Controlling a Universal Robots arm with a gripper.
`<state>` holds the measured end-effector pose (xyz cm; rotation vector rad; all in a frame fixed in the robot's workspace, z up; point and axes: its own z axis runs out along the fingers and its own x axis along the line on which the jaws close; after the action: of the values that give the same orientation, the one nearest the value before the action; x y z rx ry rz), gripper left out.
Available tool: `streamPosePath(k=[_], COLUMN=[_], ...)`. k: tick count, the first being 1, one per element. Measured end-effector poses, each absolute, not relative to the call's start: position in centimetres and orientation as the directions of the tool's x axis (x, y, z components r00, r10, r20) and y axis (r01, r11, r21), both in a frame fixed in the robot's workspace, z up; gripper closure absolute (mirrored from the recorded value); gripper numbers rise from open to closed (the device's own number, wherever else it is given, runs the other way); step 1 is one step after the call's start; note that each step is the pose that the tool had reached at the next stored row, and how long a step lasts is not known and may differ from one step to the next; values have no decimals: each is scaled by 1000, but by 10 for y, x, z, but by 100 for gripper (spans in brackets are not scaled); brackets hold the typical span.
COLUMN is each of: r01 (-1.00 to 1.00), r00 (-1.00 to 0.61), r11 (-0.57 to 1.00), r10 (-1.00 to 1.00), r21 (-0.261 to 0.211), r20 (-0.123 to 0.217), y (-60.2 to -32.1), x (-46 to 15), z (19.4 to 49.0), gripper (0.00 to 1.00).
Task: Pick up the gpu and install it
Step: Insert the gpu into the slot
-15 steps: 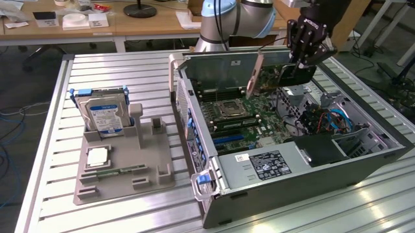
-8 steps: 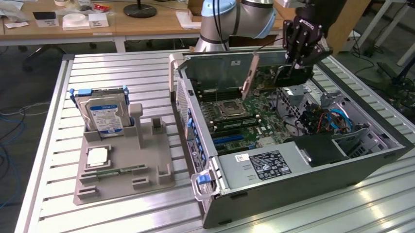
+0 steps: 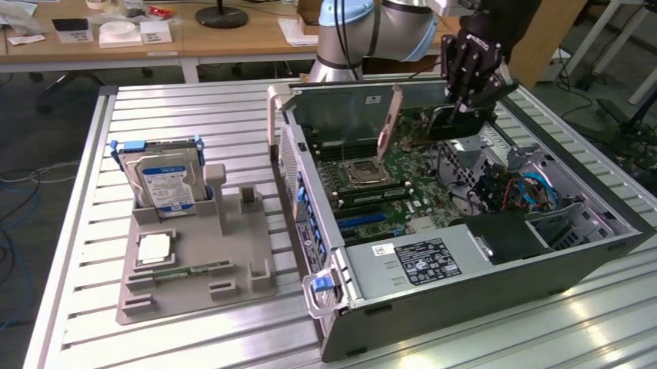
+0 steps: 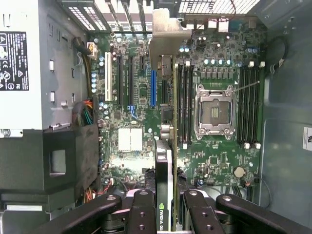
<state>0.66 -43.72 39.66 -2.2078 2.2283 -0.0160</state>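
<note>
In the wrist view the gpu (image 4: 165, 180), a thin dark circuit card with a silver metal end bracket, shows edge-on. Its broad faces are hidden, and its near end runs off the picture's edge between the fingers of the black metal gripper (image 4: 170, 214). In the exterior view the grey and pale blue robot arm (image 3: 370, 31) is cut off by the picture's edge, and the print on the blue-white label (image 3: 169, 188) of the silver hard drive (image 3: 154, 154) is too small to read.

pincer (image 4: 168, 201) gripping gpu (image 4: 164, 165), above motherboard (image 4: 214, 161)
</note>
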Motion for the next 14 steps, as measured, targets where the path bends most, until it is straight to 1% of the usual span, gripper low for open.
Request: streamPosePath(k=[14], r01=[-1000], r00=[-9], r11=[9], r10=[-1000], r21=[-11], r20=[4], y=[-439], x=[-4], z=[390], gripper=[73])
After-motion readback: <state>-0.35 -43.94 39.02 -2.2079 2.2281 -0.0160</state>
